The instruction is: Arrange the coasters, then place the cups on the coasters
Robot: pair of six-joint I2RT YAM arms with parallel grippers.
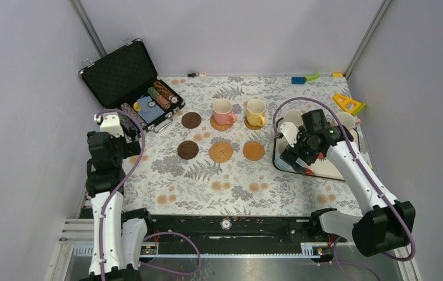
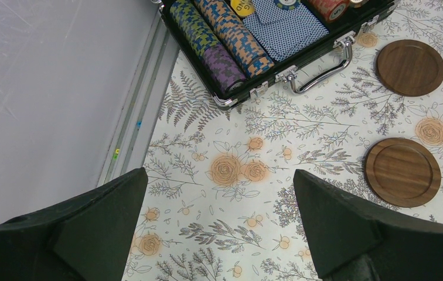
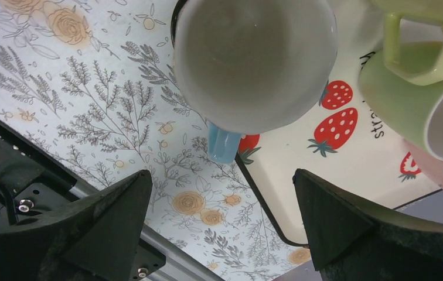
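Wide open and empty, the right gripper [image 3: 220,175] is aimed at the blue-handled white mug [image 3: 254,58], upper centre, seemingly for lifting from the tray [image 3: 275,181].

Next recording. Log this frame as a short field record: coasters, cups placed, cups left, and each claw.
coasters: six, in two rows of three
cups placed: pink cup and yellow cup, back row
bare coasters: four
cups left: on the strawberry tray, partly hidden by the right arm
left claw: open, empty, over the cloth near the poker chip case
right claw: open, empty, above the blue-handled cup
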